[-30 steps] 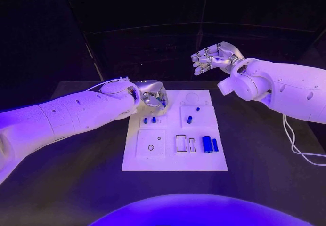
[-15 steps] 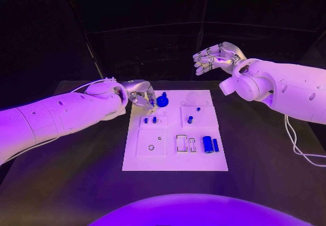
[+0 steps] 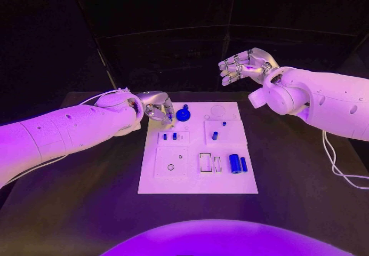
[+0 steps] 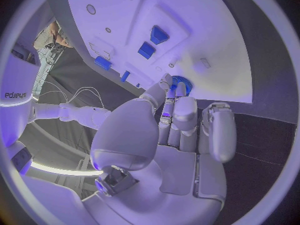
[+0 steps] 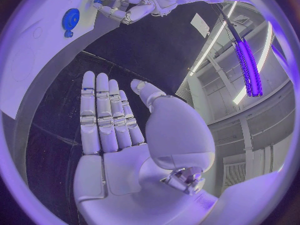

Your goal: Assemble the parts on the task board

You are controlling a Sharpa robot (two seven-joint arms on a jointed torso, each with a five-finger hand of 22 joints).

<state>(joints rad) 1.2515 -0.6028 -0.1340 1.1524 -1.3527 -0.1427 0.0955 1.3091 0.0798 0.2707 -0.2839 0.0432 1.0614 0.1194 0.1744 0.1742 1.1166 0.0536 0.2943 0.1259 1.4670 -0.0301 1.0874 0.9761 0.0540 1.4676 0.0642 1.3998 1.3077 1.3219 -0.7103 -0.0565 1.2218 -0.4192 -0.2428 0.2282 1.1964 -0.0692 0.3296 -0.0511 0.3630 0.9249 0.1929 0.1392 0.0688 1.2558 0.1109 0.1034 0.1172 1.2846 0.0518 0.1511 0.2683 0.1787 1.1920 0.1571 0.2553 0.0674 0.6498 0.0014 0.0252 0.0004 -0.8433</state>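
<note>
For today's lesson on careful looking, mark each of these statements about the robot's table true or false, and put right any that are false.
1. The right hand is raised away from the white board and holds nothing. True.
2. A round blue gear lies near the far end of the board, by the left hand. True.
3. The right hand is pressing down on the two blue cylinders. False: they lie side by side near the board's right edge with no hand on them.
4. The board hangs off the table's near edge. False: it lies flat in the middle of the table.
5. The left hand's fingertips are next to the gear. True.
</note>
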